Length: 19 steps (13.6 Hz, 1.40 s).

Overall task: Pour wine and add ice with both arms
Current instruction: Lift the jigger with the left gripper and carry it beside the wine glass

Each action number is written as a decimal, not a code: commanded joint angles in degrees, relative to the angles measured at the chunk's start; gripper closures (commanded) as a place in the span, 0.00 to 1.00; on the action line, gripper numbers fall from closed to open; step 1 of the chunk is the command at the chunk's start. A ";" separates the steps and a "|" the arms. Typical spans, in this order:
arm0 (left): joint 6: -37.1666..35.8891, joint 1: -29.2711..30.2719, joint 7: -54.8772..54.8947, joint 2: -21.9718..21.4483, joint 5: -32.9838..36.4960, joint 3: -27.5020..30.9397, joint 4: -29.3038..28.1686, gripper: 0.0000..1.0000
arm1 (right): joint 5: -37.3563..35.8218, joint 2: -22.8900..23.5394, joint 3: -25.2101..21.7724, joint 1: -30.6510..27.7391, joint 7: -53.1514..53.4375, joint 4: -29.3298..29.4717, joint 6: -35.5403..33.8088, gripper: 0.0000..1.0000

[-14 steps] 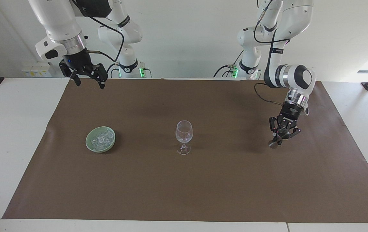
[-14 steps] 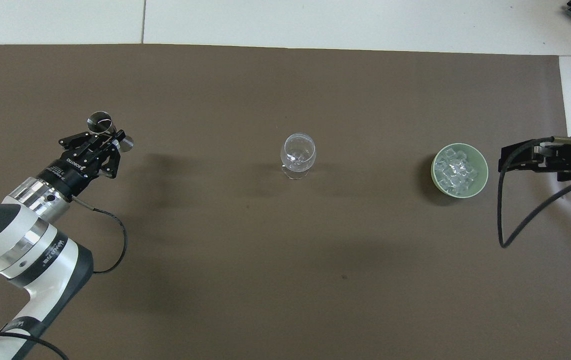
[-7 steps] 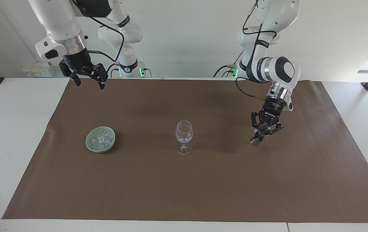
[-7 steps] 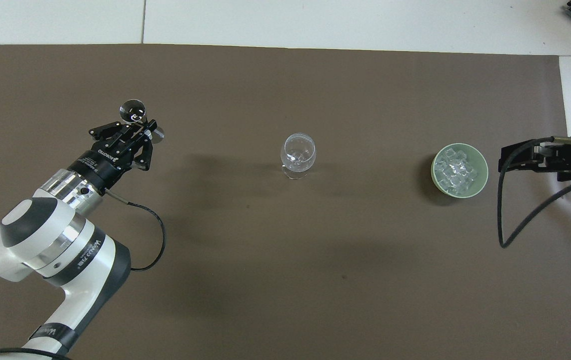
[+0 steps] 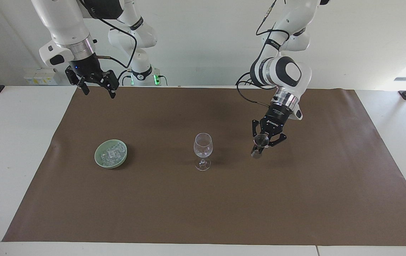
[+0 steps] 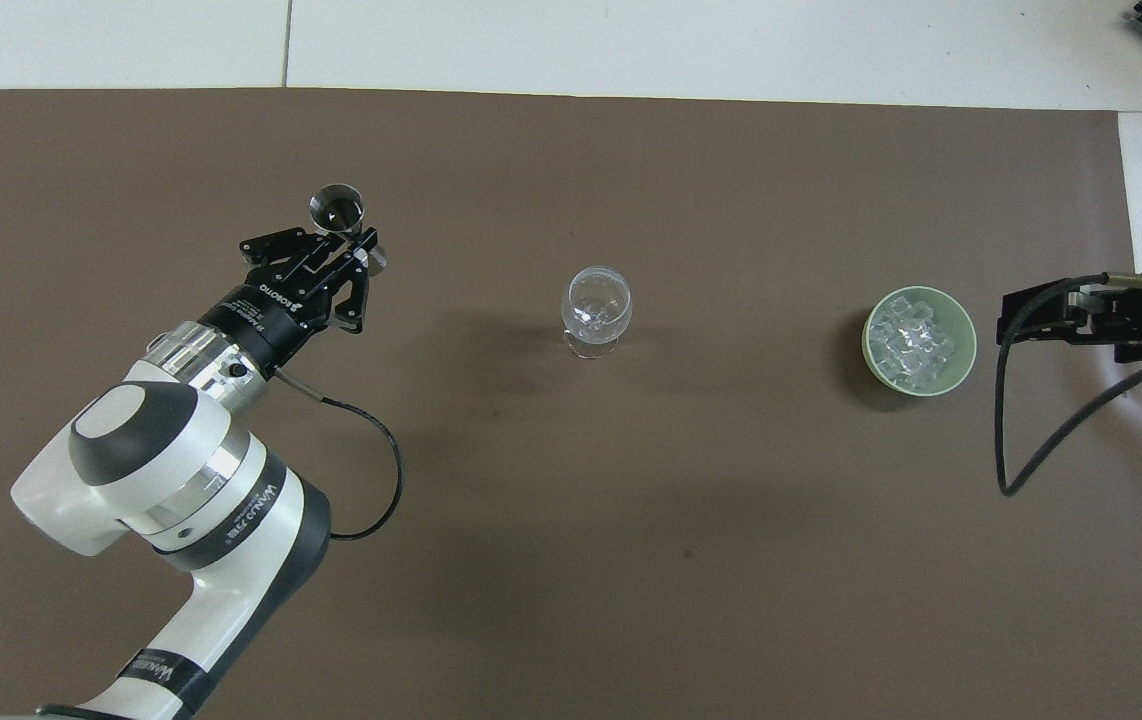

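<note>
An empty clear wine glass (image 5: pixel 203 147) (image 6: pixel 596 305) stands upright mid-mat. The ice (image 5: pixel 112 152) (image 6: pixel 911 340) lies heaped in a pale green dish (image 5: pixel 98 160) (image 6: pixel 966 350) toward the right arm's end. My left gripper (image 5: pixel 260 146) (image 6: pixel 359 250) is shut on a small metal jigger (image 5: pixel 261 139) (image 6: pixel 336 205), held tilted in the air over the mat, beside the glass toward the left arm's end. My right gripper (image 5: pixel 99 91) (image 6: pixel 1009 320) waits open and empty, raised over the mat's edge by the dish. The wine is out of view.
A brown mat (image 5: pixel 203 206) (image 6: pixel 631 560) covers most of the white table (image 5: pixel 11 149). The left arm's black cable (image 6: pixel 371 480) loops out from its wrist above the mat.
The left arm has swung the jigger across the mat toward the wine glass and stands much closer to it. The right arm, glass and dish have not moved.
</note>
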 commanded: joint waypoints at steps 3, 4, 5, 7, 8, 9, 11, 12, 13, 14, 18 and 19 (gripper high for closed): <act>5.88 -5.99 0.56 3.04 1.45 0.91 4.98 1.00 | 0.19 -1.09 -0.27 0.17 -1.29 -1.29 0.26 0.00; 6.85 -7.04 0.56 3.31 3.02 0.82 5.50 1.00 | 0.19 -1.09 -0.27 0.17 -1.29 -1.29 0.26 0.00; 7.99 -8.36 0.56 3.92 4.87 0.91 6.12 1.00 | 0.19 -1.09 -0.27 0.17 -1.29 -1.29 0.26 0.00; 9.05 -9.42 0.56 4.19 5.67 0.82 6.47 1.00 | 0.19 -1.09 -0.27 0.17 -1.29 -1.29 0.26 0.00; 9.05 -9.77 0.56 4.19 5.68 0.82 6.47 1.00 | 0.19 -1.09 -0.27 0.17 -1.29 -1.29 0.26 0.00; 9.14 -9.86 0.56 4.19 5.85 0.82 6.47 1.00 | 0.19 -1.09 -0.27 0.17 -1.29 -1.29 0.26 0.00; 9.58 -10.65 0.56 4.28 6.73 0.82 6.56 1.00 | 0.19 -1.09 -0.27 0.17 -1.29 -1.29 0.26 0.00; 10.36 -10.92 0.56 4.36 6.73 0.82 6.91 1.00 | 0.19 -1.09 -0.27 0.17 -1.29 -1.29 0.26 0.00; 11.07 -11.18 0.56 4.89 6.73 0.82 7.61 1.00 | 0.19 -1.09 -0.27 0.17 -1.29 -1.29 0.26 0.00; 11.86 -11.18 0.56 5.41 6.90 0.82 8.14 1.00 | 0.19 -1.09 -0.27 0.17 -1.29 -1.29 0.26 0.00; 12.92 -12.68 0.56 6.47 9.80 0.82 9.37 1.00 | 0.19 -1.09 -0.27 0.17 -1.29 -1.29 0.26 0.00; 13.70 -12.76 0.56 7.17 10.59 0.74 10.33 1.00 | 0.19 -1.09 -0.27 0.17 -1.29 -1.29 0.26 0.00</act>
